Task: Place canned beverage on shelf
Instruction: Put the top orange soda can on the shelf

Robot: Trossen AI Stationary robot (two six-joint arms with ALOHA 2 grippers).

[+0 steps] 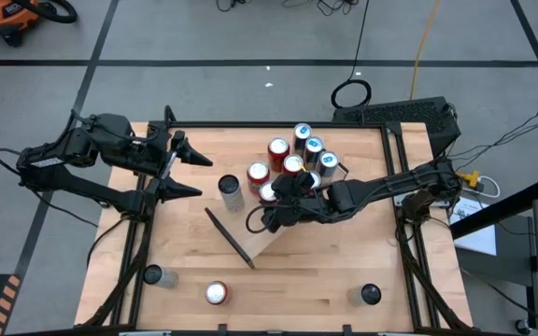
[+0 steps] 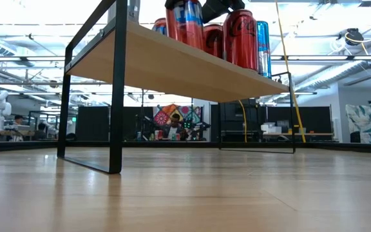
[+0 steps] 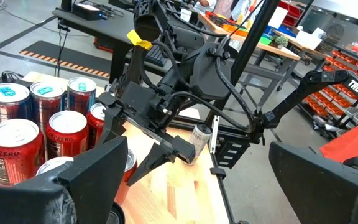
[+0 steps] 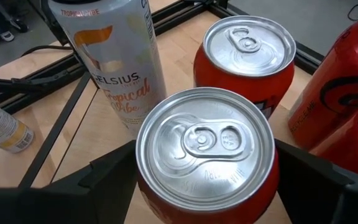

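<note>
Where shelf (image 1: 271,238) carries cans, right tool (image 4: 204,180) grips red can (image 4: 205,149)

Two arms at the table, one reaching in, one waiting

The right arm stretches from the table's right edge toward the middle, its right gripper (image 1: 271,207) clamped on a red can (image 4: 207,155), one finger on each side. The left arm folds back at the far left corner, the left gripper (image 1: 187,168) spread wide, holding nothing.

Red cans (image 2: 239,37) stand on the shelf (image 2: 172,64), possibly beneath a dark tool.
</note>
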